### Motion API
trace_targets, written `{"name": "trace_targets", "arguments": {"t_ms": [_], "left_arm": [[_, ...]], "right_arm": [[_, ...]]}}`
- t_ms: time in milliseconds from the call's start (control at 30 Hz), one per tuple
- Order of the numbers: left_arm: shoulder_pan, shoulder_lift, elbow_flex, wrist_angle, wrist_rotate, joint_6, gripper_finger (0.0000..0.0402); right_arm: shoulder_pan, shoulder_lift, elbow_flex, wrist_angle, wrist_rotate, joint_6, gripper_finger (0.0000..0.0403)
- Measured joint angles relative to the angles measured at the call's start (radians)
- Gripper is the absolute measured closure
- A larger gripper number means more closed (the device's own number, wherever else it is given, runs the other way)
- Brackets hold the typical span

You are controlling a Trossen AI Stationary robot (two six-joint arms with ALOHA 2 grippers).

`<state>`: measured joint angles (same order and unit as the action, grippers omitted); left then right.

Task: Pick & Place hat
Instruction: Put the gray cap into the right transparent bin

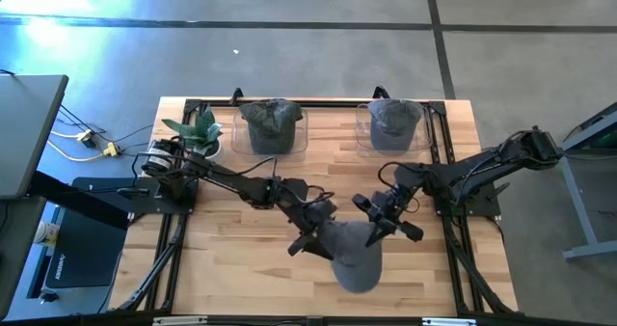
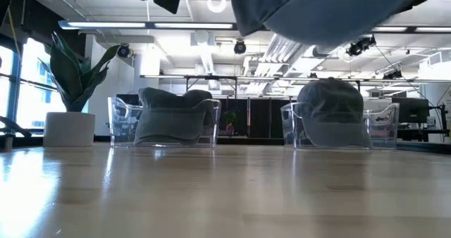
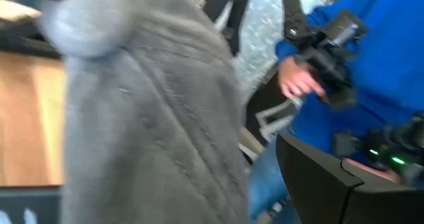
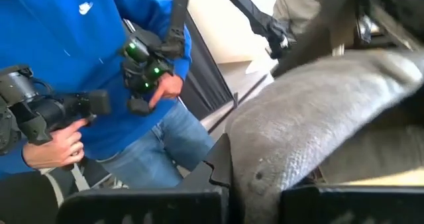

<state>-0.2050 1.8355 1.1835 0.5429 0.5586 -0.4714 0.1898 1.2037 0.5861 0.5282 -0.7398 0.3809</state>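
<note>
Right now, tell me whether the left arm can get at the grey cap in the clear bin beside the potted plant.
Probably not yet: the left gripper and right gripper both carry the grey knit hat. The path to the cap looks clear otherwise.

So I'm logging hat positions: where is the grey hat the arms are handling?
In the high view the grey hat hangs between the left gripper and right gripper, over the table's near-middle edge.

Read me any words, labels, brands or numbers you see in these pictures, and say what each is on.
No text can be read.
A small white mark on the person's blue sweatshirt: shape only, no letters legible.
White print on the dark unit left of the table: too small to read.
</note>
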Motion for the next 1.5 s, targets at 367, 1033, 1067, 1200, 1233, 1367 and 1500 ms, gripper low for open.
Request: {"name": "trace_targets", "arguments": {"t_ms": [367,1033,1067,1200,1233,1367,1500], "left_arm": [[0.001,0.0,0.0,0.01,0.201,-0.095,0.0255],[0.039,0.0,-0.001,0.09,0.265,-0.102,0.0394],[0.047,0.0,-0.001,0.09,0.262,-0.093,0.0397],[0.05,0.0,-0.001,0.082,0.235,-0.077,0.0397],[0.054,0.0,-0.001,0.082,0.221,-0.067,0.0397],[0.055,0.0,-0.001,0.055,0.193,-0.021,0.04],[0.063,0.0,-0.002,0.022,0.176,0.009,0.04]], "right_arm": [[0.0,-0.001,0.0,-0.105,-0.027,0.052,0.04],[0.034,-0.091,0.0,-0.178,-0.036,0.105,0.0392],[0.036,-0.091,0.0,-0.179,-0.015,0.112,0.039],[0.027,-0.091,0.0,-0.192,0.05,0.162,0.0361],[0.022,-0.09,0.0,-0.193,0.055,0.182,0.0347],[-0.001,-0.09,0.0,-0.196,0.061,0.223,0.0275],[-0.014,-0.09,0.0,-0.207,0.043,0.222,0.0198]]}}
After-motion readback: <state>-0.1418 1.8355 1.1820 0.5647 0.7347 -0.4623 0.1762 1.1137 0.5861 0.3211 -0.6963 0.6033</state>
